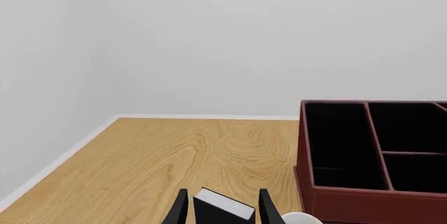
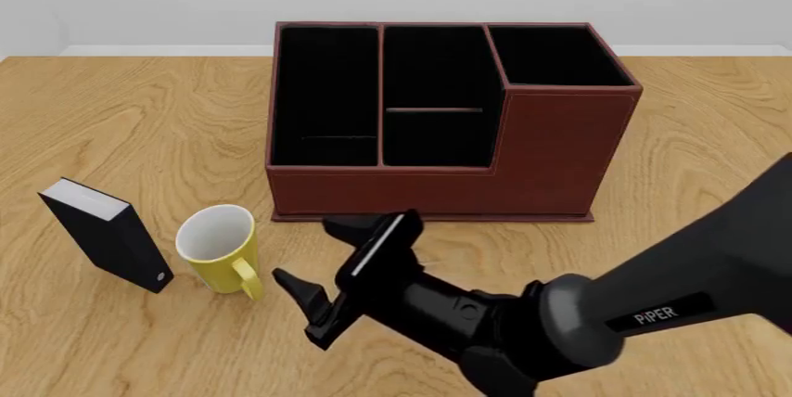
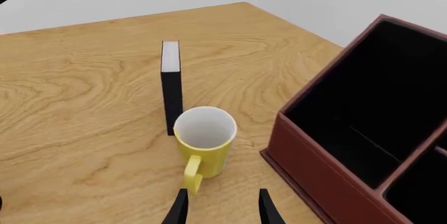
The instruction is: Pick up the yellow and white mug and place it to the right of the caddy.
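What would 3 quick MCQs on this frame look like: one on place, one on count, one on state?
1. Where does the yellow and white mug stand?
A. Inside the caddy
B. On the table between the black box and the right gripper
C. To the right of the caddy

2. How many compartments does the caddy show?
A. Two
B. Three
C. Five

3. How is the right gripper?
A. Open, holding nothing
B. Shut on the mug
C. Shut on the black box

Answers:
1 B: the front view shows it upright beside the black box, in front of the caddy's left end.
2 B: two dividers split the black lining in three.
3 A: its fingers are spread apart, short of the mug's handle.
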